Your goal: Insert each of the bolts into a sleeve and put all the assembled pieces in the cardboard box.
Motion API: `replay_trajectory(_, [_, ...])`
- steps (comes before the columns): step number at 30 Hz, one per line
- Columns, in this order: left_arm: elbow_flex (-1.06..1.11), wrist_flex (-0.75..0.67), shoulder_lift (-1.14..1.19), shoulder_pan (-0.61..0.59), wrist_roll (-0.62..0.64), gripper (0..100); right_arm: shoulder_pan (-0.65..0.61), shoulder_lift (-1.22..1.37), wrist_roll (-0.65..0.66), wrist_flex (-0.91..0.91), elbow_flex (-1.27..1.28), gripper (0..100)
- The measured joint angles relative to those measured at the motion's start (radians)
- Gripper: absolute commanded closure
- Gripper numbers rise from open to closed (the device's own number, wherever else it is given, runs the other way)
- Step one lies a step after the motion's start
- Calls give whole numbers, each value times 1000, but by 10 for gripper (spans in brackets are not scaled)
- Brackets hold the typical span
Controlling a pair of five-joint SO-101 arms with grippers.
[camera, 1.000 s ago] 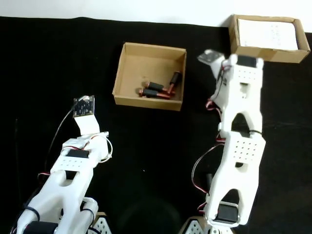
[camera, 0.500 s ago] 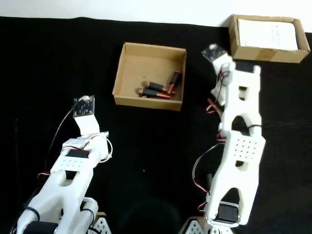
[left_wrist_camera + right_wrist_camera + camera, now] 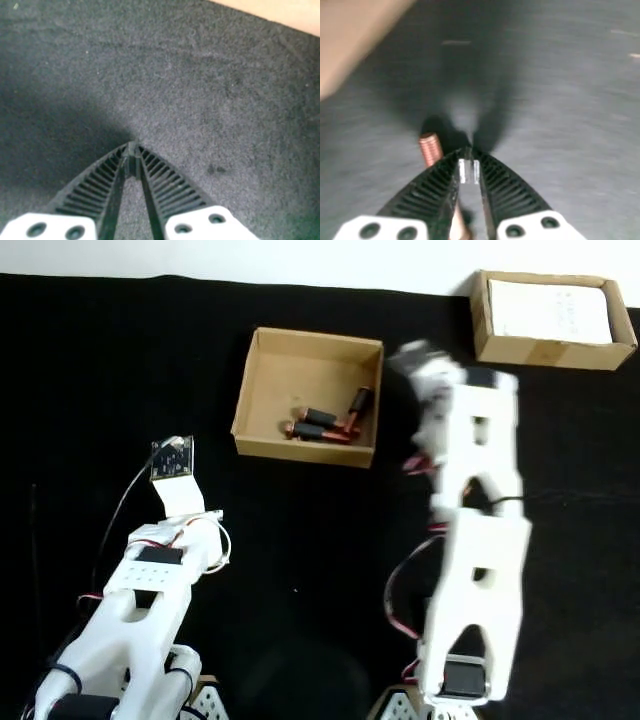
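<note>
**Right arm swung from the far box to the cardboard box**

Since a second ago, my right arm [image 3: 475, 490] has swung away from the paper-filled box [image 3: 545, 352]. Its head now sits just beside the right wall of the cardboard box [image 3: 258, 390]. It is blurred in the high view, so I judge the swing is not finished. My left arm [image 3: 150, 585] has not shifted.

1. Status of the right gripper [image 3: 469, 152]: the fingers meet at the tips and are clamped on a bolt [image 3: 430, 148]. Its copper threaded end sticks out beside one finger, and more copper shows between the fingers nearer the wrist. I cannot tell whether this bolt is already assembled.
2. Status of the left gripper [image 3: 131, 149]: the fingers are together with nothing between them, low over the black cloth [image 3: 100, 370] and well apart from both boxes.
3. Meaning for the task: I judge this is the carry step, with the release onto the cloth beside the cardboard box next.

Surroundings and obstructions:
- The box wall stands between the gripper and the inside, so the bolt must pass above the rim to get inside.
- Several assembled pieces [image 3: 322, 424], dark with copper ends, already lie in the right half of the box, close to that wall. A piece let go there could land on them and roll.
- The left arm is far from the path.
</note>
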Motion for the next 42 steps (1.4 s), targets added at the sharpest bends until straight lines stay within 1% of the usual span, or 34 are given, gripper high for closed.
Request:
replay_trajectory(4, [0, 0, 0, 0, 0, 987, -83, -3, 0, 132, -20, 991])
replay_trajectory(7, [0, 0, 0, 0, 0, 987, -117, 0, 0, 196, -37, 991])
replay_trajectory(13, [0, 0, 0, 0, 0, 987, -114, 3, -2, 190, -155, 991])
replay_trajectory(16, [0, 0, 0, 0, 0, 986, -63, -20, -5, 186, -315, 991])
replay_trajectory(20, [0, 0, 0, 0, 0, 977, 61, -55, -11, 186, -594, 991])
replay_trajectory(21, [0, 0, 0, 0, -5, 956, 97, -60, -25, 187, -658, 991])
replay_trajectory(23, [-25, 9, 0, -3, -43, 877, 180, -64, -60, 189, -775, 991])
replay_trajectory(25, [-94, 100, 6, -11, -68, 790, 267, -75, -75, 216, -829, 991])
replay_trajectory(27, [-201, 267, 12, -8, -78, 739, 350, -77, -86, 252, -845, 991])
replay_trajectory(30, [-419, 572, 68, -5, -91, 735, 466, -77, -155, 258, -825, 991])
replay_trajectory(32, [-589, 761, 130, 11, -132, 735, 551, -77, -198, 259, -767, 991])
replay_trajectory(34, [-769, 910, 212, 40, -222, 734, 626, -74, -221, 261, -692, 991])
replay_trajectory(37, [-1043, 1074, 370, 106, -399, 732, 721, -74, -239, 261, -615, 991])
replay_trajectory(42, [-1444, 1224, 692, 249, -752, 731, 868, -75, -242, 261, -586, 991])
